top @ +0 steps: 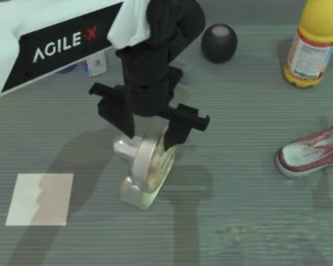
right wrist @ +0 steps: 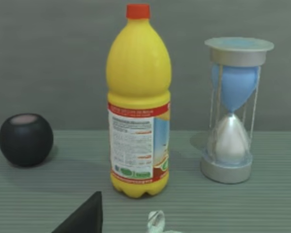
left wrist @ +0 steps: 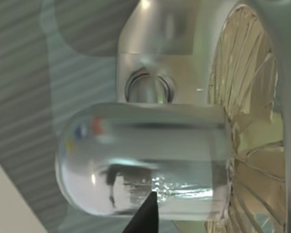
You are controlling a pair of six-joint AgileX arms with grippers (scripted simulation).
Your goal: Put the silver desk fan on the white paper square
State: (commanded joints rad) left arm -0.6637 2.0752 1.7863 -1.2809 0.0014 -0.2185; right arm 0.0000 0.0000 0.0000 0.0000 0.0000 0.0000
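Note:
The silver desk fan (top: 150,166) stands upright near the table's middle, its beige grille facing right and its motor cylinder (left wrist: 145,155) pointing left. My left gripper (top: 151,133) comes down from above and is shut on the top of the fan's ring, one finger behind it and one on the grille face. The left wrist view is filled by the motor cylinder and grille. The white paper square (top: 40,198) lies flat at the front left, apart from the fan and partly in the arm's shadow. My right arm is outside the top view; a dark part of my right gripper (right wrist: 87,218) shows in its wrist view.
A black ball (top: 218,42) sits behind the fan. At the back right stands a yellow bottle (top: 312,41), with a blue hourglass (right wrist: 233,111) beside it. A red sneaker (top: 313,152) lies at the right edge. A small white box (top: 95,65) sits under the left arm.

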